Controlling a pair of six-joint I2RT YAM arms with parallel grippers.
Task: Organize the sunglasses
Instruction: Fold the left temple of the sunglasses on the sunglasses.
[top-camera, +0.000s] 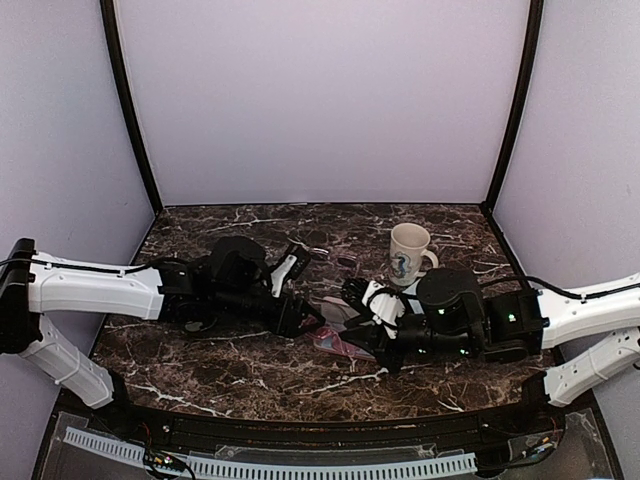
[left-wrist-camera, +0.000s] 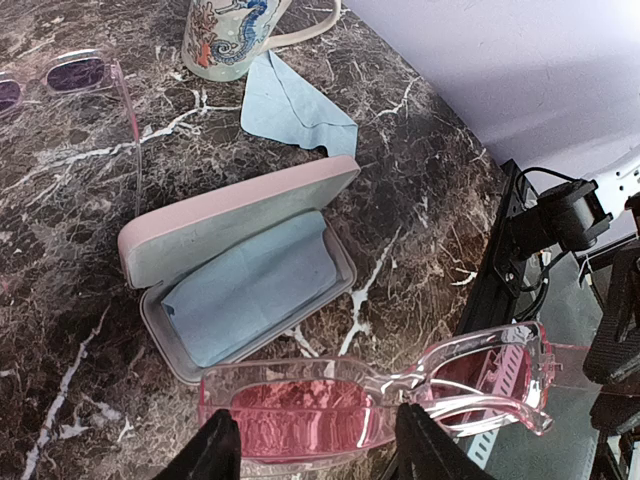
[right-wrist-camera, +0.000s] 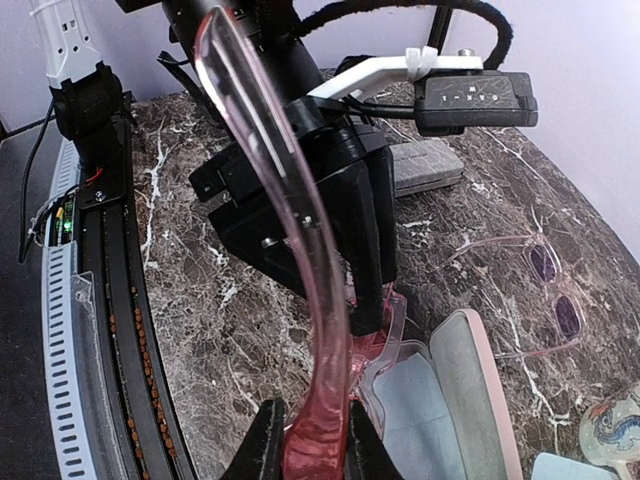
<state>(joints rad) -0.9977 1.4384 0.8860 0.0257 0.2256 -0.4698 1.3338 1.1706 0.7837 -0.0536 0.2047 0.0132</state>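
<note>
The red-pink sunglasses hang well above the marble, held by my right gripper only. My left gripper is part open across one lens, a finger at each side of its rim. My right gripper is shut on a temple arm, which rises curved towards the camera. In the top view the two grippers meet mid-table over the pink frame. A second pair of sunglasses, with a thin pale frame and dark purple lenses, lies unfolded on the table.
An open pink case lined with a blue cloth lies right behind the held pair. Beyond it are a loose blue cloth and a seahorse mug. A shut grey case lies further off. The table's front rail is close by.
</note>
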